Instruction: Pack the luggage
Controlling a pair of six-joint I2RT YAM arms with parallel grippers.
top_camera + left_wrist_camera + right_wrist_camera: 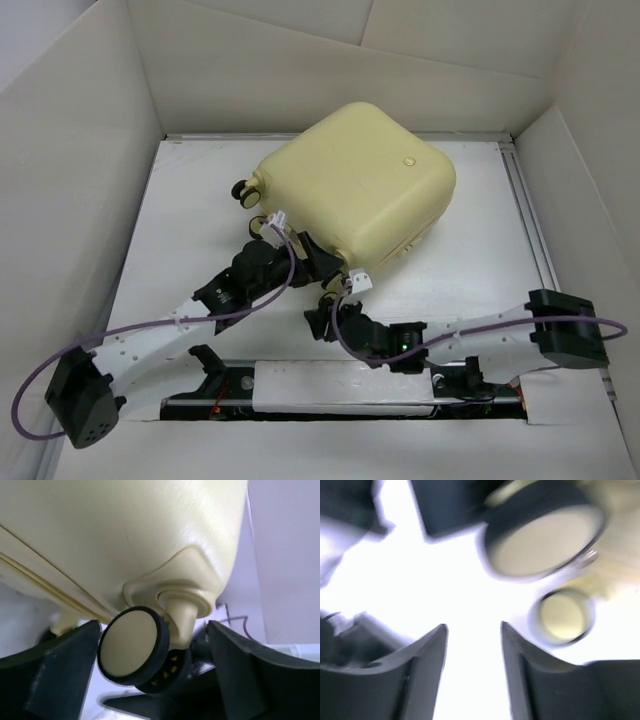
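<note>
The pale yellow luggage (355, 180) lies closed on the white table, its round emblem (409, 160) facing up. My left gripper (318, 262) is at its near-left corner. In the left wrist view the luggage shell (125, 525) fills the top, and my left gripper (152, 626) is open with a cream-and-black caster wheel (131, 645) between its fingers (55, 670). My right gripper (322, 320) is just in front of the luggage, open and empty over bare table (473, 627). Two blurred caster wheels (545, 542) show beyond it.
White cardboard walls (70, 200) enclose the table on the left, back and right. Another pair of caster wheels (243, 190) sticks out at the luggage's far-left corner. A purple cable (250, 305) runs along the left arm. The mounting rail (340, 385) lies at the near edge.
</note>
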